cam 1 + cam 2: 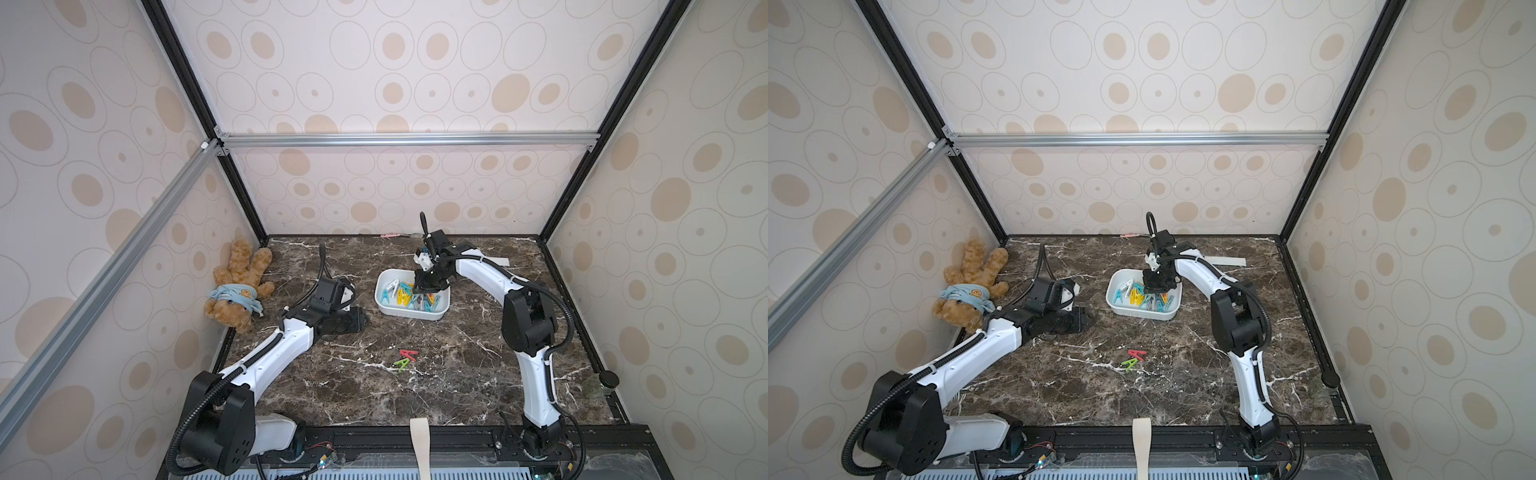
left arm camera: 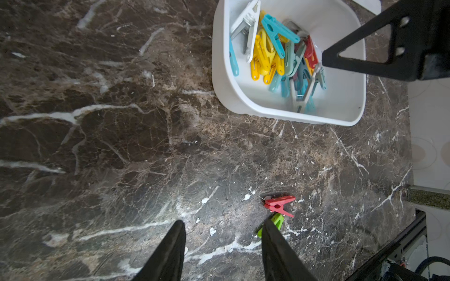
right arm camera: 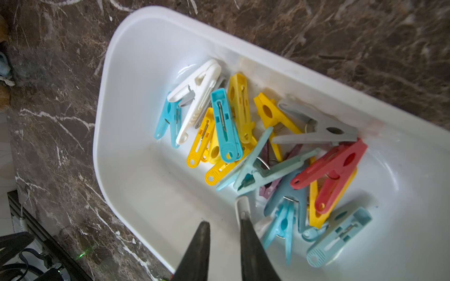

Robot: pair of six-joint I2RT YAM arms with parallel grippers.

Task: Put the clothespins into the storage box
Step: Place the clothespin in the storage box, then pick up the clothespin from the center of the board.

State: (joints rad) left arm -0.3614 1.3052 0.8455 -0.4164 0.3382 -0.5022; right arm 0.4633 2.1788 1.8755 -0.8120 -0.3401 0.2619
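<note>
Clothespins (image 3: 225, 126) sit in two places: a heap in the storage box (image 3: 146, 194) and two loose ones on the marble surface (image 1: 457, 374). Far left, one teddy bear (image 1: 237, 286) lies on its back. Next to it the left gripper (image 2: 222, 221) hangs low over the surface, fingers spread with nothing between them. Just right of it stands the one white box, mid-surface. In its heap I count one white, one red, one purple, at least two grey and at least five yellow, the rest blue or teal. They overlap too much for a sure total. Nearer the front, well apart from the box, one red pin (image 2: 280, 205) and one green pin (image 2: 276, 222) lie side by side. The right gripper (image 3: 224, 220) points down into the box, fingers slightly parted, the gap bare. A pale pin end (image 3: 243, 206) sits at one fingertip. Behind that arm lies one white paper strip (image 1: 500, 261).
</note>
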